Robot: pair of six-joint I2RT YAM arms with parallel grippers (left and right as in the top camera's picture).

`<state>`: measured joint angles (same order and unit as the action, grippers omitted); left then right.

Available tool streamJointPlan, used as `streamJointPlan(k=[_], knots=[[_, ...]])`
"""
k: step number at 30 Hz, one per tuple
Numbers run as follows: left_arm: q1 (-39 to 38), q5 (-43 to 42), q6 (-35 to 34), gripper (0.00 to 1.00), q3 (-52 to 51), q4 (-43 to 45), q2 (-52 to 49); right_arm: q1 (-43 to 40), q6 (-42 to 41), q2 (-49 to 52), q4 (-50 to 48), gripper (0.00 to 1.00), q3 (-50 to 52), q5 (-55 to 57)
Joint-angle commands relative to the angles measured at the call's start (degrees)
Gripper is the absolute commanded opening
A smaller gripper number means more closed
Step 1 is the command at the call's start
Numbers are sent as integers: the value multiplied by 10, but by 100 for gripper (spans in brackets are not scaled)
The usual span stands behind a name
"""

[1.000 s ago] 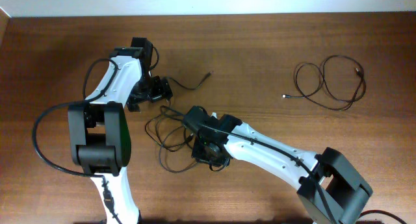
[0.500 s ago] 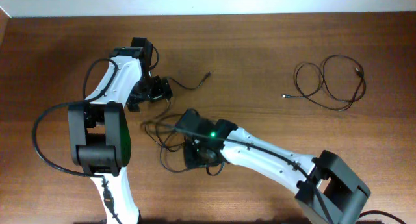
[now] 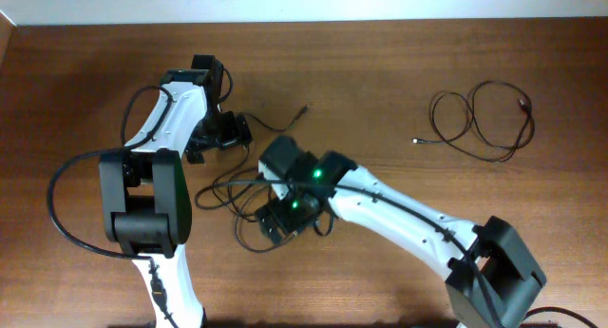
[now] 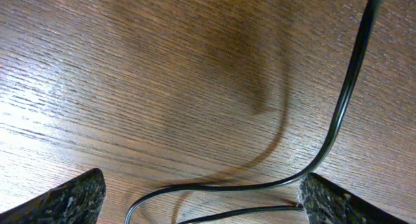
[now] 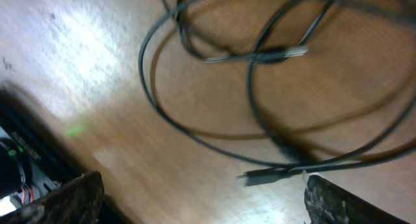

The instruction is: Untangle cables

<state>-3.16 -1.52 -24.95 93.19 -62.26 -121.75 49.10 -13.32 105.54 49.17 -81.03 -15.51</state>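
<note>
The cables form a loose tangle [image 3: 233, 200] of thin black loops at the table's middle left. A strand runs from it up to a plug end [image 3: 304, 109]. My left gripper [image 3: 226, 131] is open low over the wood. One cable [image 4: 338, 113] curves between its fingers [image 4: 71, 198] and touches the right one. My right gripper [image 3: 277, 221] hangs open over the tangle's right side. Its view shows loops [image 5: 195, 55] and a loose plug end [image 5: 260, 177] near its right finger [image 5: 351, 198]. A separate coiled cable [image 3: 480, 119] lies at the far right.
The left arm's black base and thick arm cable [image 3: 142, 209] stand just left of the tangle. The table's back edge [image 3: 380, 22] meets a white wall. Bare wood [image 3: 380, 90] lies between the tangle and the right coil.
My right gripper has opened from nearly shut and shifted up and left over the tangle. The right arm's own cable swung left over the loops. The left arm has not moved.
</note>
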Motion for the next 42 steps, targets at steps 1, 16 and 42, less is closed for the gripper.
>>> streamJointPlan(k=[1, 16, 42], knots=[[-2, -3, -5, 97, -4, 1, -1, -30, 131, -2, 23, 99, -13, -3], [-2, -3, -5, 100, -4, 1, -1, -41, 537, -2, -70, 83, 105, 57], [-2, -3, -5, 100, -4, 3, -1, -41, 536, 10, -192, 38, 191, 46]])
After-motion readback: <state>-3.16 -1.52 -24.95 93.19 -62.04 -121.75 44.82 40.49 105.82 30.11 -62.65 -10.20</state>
